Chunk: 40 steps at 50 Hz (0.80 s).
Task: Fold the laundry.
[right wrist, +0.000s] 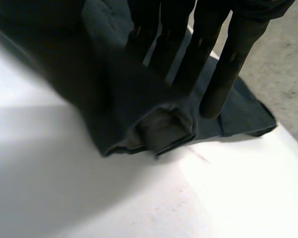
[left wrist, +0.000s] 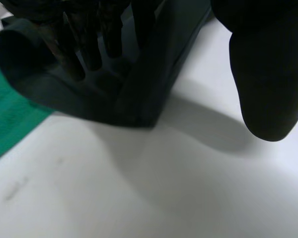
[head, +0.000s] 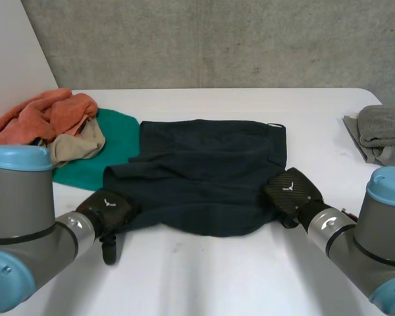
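my left hand (head: 112, 209) sits at the near-left corner of the dark cloth (head: 204, 171), mid-table — fingers (left wrist: 91, 49) straight, thumb clear, nothing pinched. right hand (head: 291, 189) at the near-right corner — grip i cannot tell. first fold, i judge; next needs both corners pinched, then lifted evenly.

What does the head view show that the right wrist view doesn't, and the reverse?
Head view adds: the orange laundry pile, the green cloth, the grey towel, and the left hand at a near corner of the dark garment. Right wrist view adds: the paler inner layer at the garment's folded corner. Shared: the garment, the right hand, the white table.
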{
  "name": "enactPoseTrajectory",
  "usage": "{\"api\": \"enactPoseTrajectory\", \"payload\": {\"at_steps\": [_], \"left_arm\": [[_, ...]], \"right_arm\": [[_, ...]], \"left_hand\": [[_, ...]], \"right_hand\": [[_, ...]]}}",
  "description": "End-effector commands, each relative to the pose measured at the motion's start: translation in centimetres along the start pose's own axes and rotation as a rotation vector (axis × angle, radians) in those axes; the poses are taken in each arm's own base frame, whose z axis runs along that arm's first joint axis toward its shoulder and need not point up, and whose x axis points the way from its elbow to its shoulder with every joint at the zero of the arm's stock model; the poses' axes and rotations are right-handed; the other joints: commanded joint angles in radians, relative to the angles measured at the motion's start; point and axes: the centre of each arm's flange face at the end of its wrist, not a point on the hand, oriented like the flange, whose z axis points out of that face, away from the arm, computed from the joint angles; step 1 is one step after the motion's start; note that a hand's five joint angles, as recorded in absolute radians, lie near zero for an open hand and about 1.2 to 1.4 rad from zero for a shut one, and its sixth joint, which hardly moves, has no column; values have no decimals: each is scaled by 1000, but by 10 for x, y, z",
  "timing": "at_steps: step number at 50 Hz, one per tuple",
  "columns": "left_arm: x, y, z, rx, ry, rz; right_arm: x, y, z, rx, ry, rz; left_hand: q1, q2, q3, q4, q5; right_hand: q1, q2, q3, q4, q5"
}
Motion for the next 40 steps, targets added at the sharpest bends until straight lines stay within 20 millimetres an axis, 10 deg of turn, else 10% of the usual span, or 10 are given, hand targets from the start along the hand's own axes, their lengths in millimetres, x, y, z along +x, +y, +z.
{"api": "enactPoseTrajectory", "payload": {"at_steps": [1,7,13,24,33,40], "left_arm": [[-9,-8,21,50,-80,15],[-8,-9,38,74,-70,60],[-5,-14,42,101,-44,108],[3,-19,-17,8,-1,106],[34,-4,-85,-206,353,162],[22,-40,-69,-26,281,197]], "right_arm": [[1,-3,3,11,84,-19],[0,-6,-4,-8,92,-20],[-1,-10,-12,-32,74,-13],[14,-28,-46,-129,28,-34],[14,-26,-119,-457,-335,-137],[37,-36,-92,-307,-254,-82]], "left_hand": [[87,92,78,94,96],[383,388,374,390,392],[1131,1136,1122,1139,1141],[1132,1137,1123,1139,1141],[1132,1137,1123,1139,1141],[1132,1137,1123,1139,1141]], "right_hand": [[347,303,314,309,317],[347,303,314,309,317],[347,303,314,309,317],[347,303,314,309,317],[347,303,314,309,317],[347,303,314,309,317]]}}
